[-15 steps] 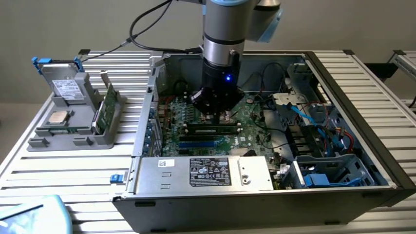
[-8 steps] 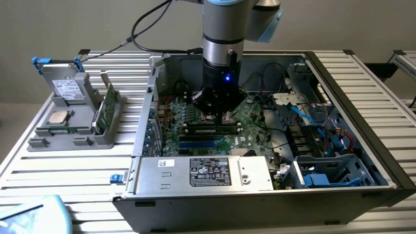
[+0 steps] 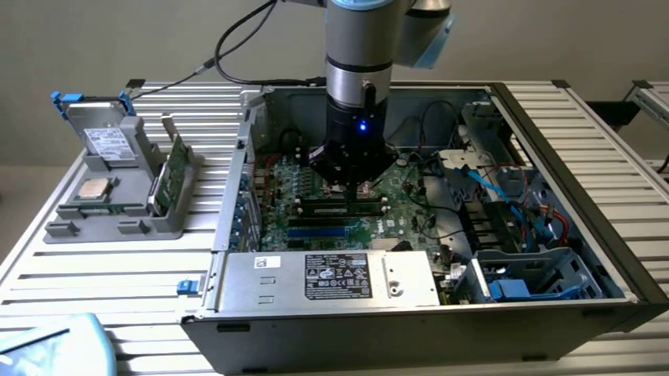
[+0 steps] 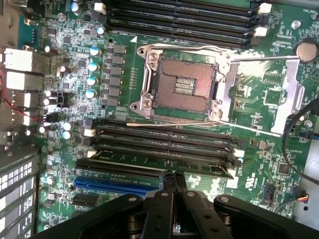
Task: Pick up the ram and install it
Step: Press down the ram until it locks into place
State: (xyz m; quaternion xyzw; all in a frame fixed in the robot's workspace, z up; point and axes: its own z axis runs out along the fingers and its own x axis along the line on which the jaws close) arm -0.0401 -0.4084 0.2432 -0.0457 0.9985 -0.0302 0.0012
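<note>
My black gripper (image 4: 172,181) is clenched, nothing in it, low over the green motherboard (image 4: 279,149). Just beneath its tips the long dark-green ram stick (image 3: 337,208) sits in a black slot; I judge insertion done or nearly. Beyond: the open processor socket (image 4: 182,84).

motherboard (image 3: 403,200) partly hidden behind end effector (image 3: 350,186); label print (image 3: 337,276) illegible
</note>
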